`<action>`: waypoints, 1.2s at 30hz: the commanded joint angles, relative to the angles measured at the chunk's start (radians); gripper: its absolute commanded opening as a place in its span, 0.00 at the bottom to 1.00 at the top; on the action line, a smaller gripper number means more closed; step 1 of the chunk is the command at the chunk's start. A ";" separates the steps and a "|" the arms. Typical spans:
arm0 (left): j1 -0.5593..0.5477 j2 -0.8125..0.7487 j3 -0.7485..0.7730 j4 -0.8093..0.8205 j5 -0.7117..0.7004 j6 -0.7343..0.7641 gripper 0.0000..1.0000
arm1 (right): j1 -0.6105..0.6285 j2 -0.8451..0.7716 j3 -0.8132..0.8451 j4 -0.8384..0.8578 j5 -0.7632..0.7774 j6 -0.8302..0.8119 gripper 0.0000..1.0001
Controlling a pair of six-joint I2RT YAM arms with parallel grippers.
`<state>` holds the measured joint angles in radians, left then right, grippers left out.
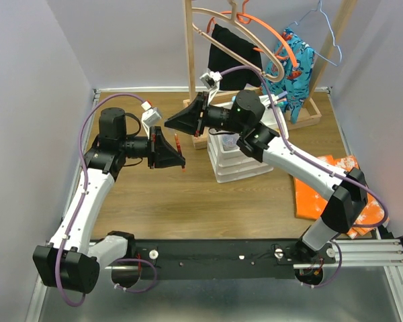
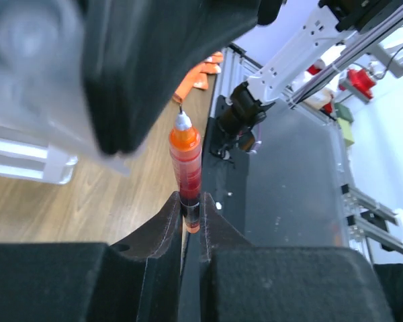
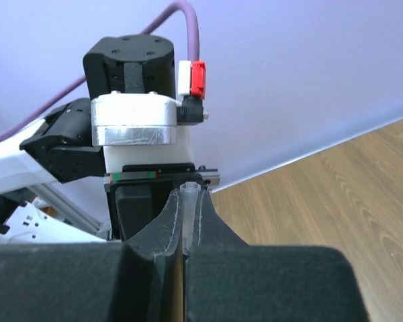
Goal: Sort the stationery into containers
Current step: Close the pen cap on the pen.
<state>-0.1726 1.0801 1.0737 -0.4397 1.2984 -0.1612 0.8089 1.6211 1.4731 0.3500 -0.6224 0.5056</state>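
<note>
White drawer organiser [image 1: 232,169] under right arm [image 1: 302,164], contents partly seen.

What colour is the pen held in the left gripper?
The pen is translucent red, orange near its tip; the left wrist view shows it best.

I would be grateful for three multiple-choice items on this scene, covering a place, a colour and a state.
1. Relative to the white organiser, the orange cloth lies: A) left; B) right; C) on top.
2. The pen in the left gripper is: A) green; B) blue; C) red.
3. The left gripper is: A) wide open; B) shut on the pen; C) empty.

Key: 1 B, the top view shows the cloth to the organiser's right; 2 C, the barrel is red; 3 B, both fingers pinch the barrel.
</note>
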 commanded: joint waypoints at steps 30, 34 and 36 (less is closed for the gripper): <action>0.001 0.021 0.028 0.226 0.009 -0.238 0.00 | -0.028 -0.036 -0.033 0.172 0.020 0.097 0.01; 0.002 0.021 0.028 0.228 0.010 -0.239 0.00 | -0.030 -0.027 -0.031 0.175 0.021 0.100 0.01; 0.004 0.021 0.026 0.228 0.009 -0.238 0.00 | -0.030 -0.023 -0.025 0.176 0.021 0.100 0.01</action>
<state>-0.1722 1.1015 1.0718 -0.2317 1.3167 -0.3878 0.7822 1.6032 1.4536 0.4873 -0.6182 0.5957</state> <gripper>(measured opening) 0.187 0.080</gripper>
